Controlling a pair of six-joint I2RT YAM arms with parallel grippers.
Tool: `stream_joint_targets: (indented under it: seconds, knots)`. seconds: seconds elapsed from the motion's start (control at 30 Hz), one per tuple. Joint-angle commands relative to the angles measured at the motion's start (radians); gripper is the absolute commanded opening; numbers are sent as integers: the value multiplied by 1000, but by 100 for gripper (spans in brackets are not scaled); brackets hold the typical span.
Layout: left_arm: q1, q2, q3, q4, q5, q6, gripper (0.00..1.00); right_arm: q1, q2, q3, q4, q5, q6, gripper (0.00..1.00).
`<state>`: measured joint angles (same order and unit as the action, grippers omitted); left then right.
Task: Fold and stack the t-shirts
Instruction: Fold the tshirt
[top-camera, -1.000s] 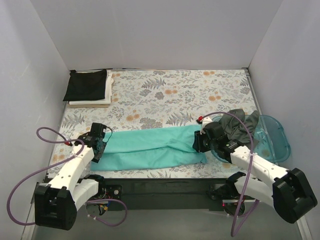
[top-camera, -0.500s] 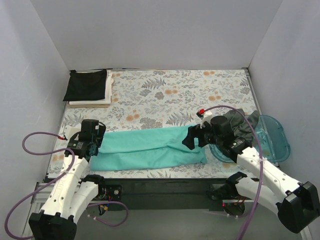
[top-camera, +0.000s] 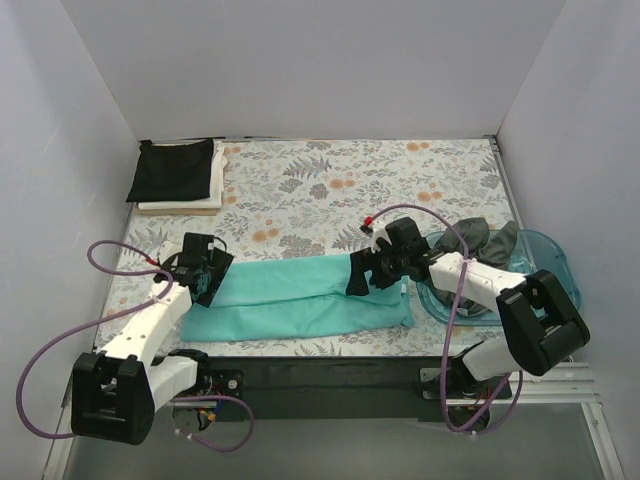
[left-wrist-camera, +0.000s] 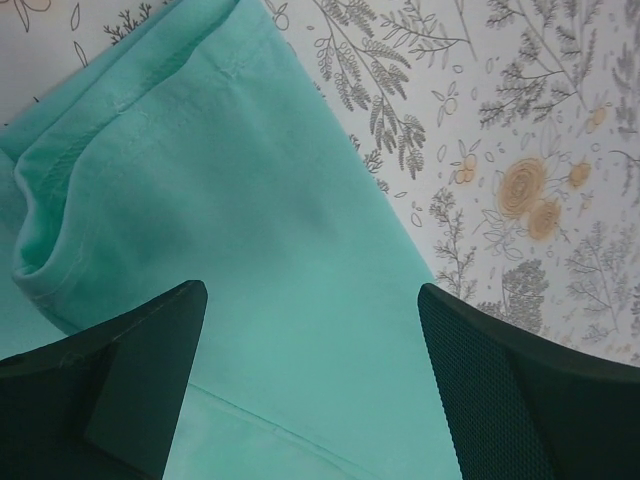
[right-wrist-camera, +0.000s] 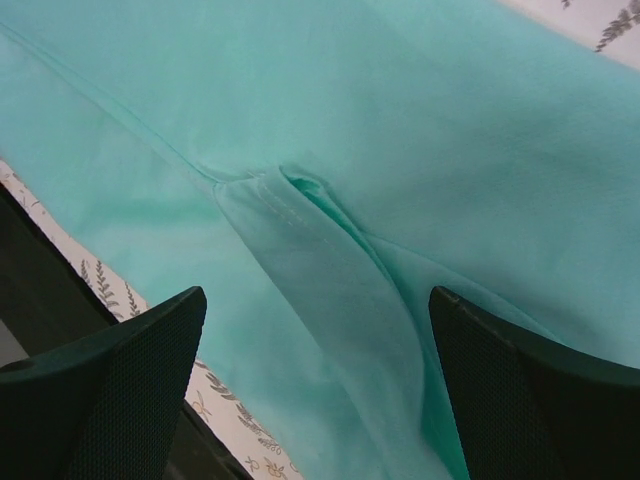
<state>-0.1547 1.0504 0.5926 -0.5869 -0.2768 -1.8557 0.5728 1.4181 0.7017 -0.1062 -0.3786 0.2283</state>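
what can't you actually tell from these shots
Top view: white t-shirt mostly under the black t-shirt, its fold hidden.
Top view: dark grey t-shirt partly behind the right arm.
Wrist views: teal trousers cut off by every edge.
Top view: right pincer too small to show cloth contact.

Left claw (top-camera: 207, 283) and right claw (top-camera: 360, 277) both hang low, jaws spread wide.
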Motion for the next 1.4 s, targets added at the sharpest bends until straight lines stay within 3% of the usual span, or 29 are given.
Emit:
stream_joint_targets:
  seconds: [0.0, 0.23, 0.4, 0.6, 0.7, 0.83, 0.97, 1.37]
  knots:
    - [-5, 5, -31, 36, -16, 23, 87, 18, -16, -4, 34, -88, -15, 98]
    - [-5, 28, -65, -5, -111, 12, 88, 42, -169, -172, 2, -221, -27, 98]
    - [-5, 37, -68, -21, -110, 9, 88, 122, -323, -243, -142, -267, -60, 98]
    - [-5, 36, -65, -25, -110, 6, 88, 177, -534, -265, -187, -200, -47, 98]
    - [-5, 33, -50, -40, -111, 3, 88, 177, -561, -240, -188, -61, -11, 98]
    - [-5, 14, -39, -48, -102, 1, 88, 177, -472, -177, -185, 157, 72, 98]
    - [-5, 20, -62, -39, -96, 6, 88, 174, -340, -110, -173, 266, 138, 98]
    - [-23, 89, -91, -34, -79, -20, 87, 78, 77, 69, -58, 234, 123, 98]
